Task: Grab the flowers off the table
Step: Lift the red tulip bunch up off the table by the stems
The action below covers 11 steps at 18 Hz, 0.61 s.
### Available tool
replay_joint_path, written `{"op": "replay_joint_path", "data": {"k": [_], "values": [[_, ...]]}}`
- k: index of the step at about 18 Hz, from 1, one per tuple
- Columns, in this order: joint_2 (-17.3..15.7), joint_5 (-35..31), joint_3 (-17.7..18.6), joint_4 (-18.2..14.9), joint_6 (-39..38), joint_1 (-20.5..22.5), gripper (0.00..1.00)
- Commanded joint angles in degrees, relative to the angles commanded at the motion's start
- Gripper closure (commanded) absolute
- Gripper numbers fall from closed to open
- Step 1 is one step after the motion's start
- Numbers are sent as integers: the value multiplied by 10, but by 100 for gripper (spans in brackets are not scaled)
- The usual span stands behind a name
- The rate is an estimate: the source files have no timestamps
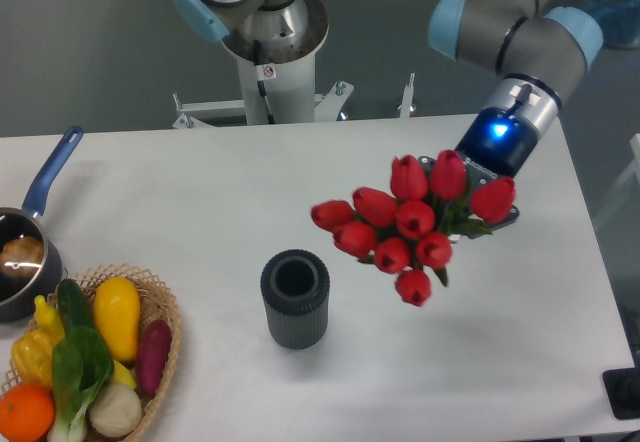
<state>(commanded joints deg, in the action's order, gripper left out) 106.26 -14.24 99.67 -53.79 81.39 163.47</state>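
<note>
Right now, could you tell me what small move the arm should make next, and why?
Probably a short lift straight up, with the grip kept shut. The flowers are in the gripper and appear clear of the table, with the blooms hanging out toward the dark cup. A little more height should settle the pick without brushing the cup.

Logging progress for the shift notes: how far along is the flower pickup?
Done: the flowers are off the table, red heads hanging in the air right of the dark cup. In hand: the gripper carries the bunch, though the blooms hide its fingers. Left: nothing of the pickup itself seems to remain.
</note>
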Motion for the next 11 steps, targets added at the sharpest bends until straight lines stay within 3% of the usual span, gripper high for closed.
{"op": "replay_joint_path", "data": {"k": [11], "values": [[0, 14, 2, 1, 0, 3, 82]]}}
